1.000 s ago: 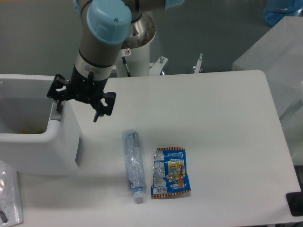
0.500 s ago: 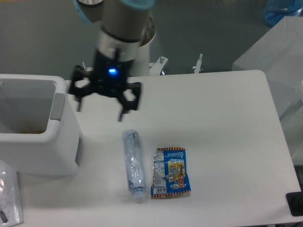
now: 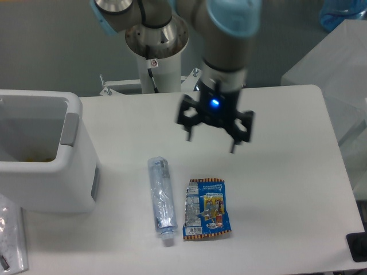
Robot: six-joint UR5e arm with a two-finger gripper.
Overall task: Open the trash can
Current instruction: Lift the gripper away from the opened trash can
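The trash can (image 3: pixel 69 183) is a large white boxy bin at the left edge of the table. Its top is open and I see into its hollow inside, with something yellowish at the bottom. Grey panels show on its right side. No lid shows on it. My gripper (image 3: pixel 211 142) hangs above the middle of the table, well to the right of the can and high up. Its fingers are spread apart and hold nothing.
A clear plastic bottle (image 3: pixel 161 200) lies on the table right of the can. A blue snack packet (image 3: pixel 207 208) lies beside it. A clear bag (image 3: pixel 11 238) sits at the bottom left. The arm's white base column (image 3: pixel 156 63) stands at the table's back.
My gripper has swung from the can's right rim across to the middle of the table, staying open and empty. The can has not moved.
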